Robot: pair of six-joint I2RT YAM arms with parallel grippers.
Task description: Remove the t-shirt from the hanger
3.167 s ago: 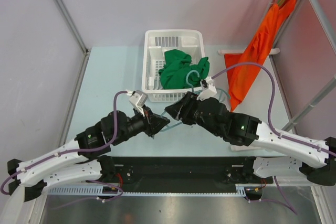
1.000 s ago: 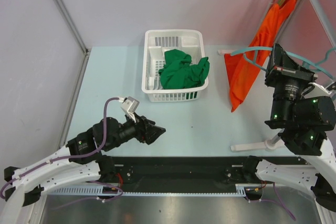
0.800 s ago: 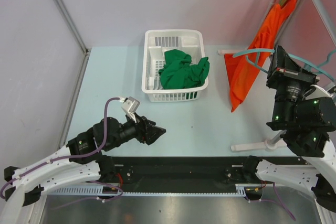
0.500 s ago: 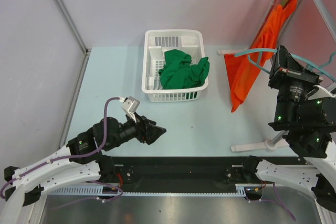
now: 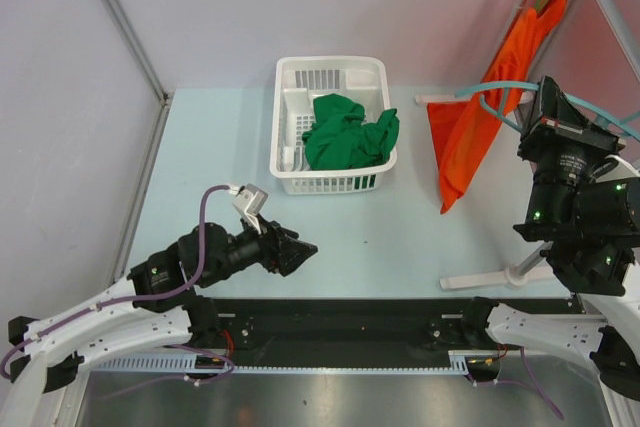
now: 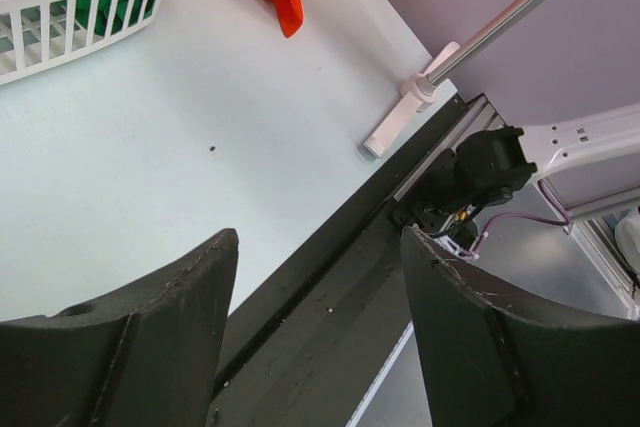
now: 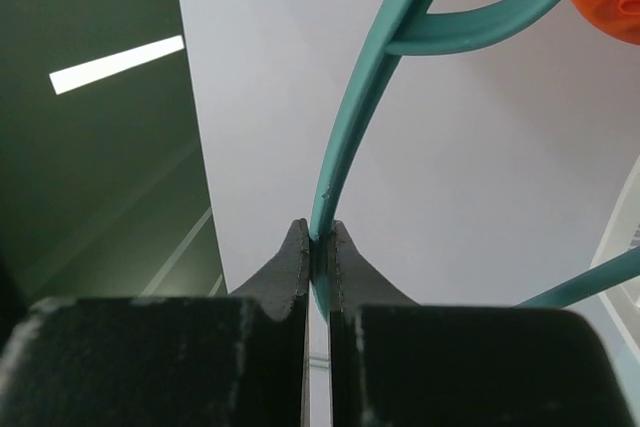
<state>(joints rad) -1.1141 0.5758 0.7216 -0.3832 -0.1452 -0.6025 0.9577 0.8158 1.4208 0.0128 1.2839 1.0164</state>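
Bright, even light, soft shadows, near fingers (image 7: 318, 277) blurred

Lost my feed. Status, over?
Left gripper open, empty. Right gripper shut on bare teal plastic hanger. Green t-shirt crumpled in white slatted plastic basket. Orange garment hangs close beside hanger.

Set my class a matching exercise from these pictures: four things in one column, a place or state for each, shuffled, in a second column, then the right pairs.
Column one
1. crumpled green t-shirt
2. orange t-shirt
3. teal plastic hanger
4. left gripper

Column two
A. pinched in the right gripper
B. open, holding nothing
C. lying in the white plastic basket
D. hanging at the far right

Pairs: 1-C, 2-D, 3-A, 4-B
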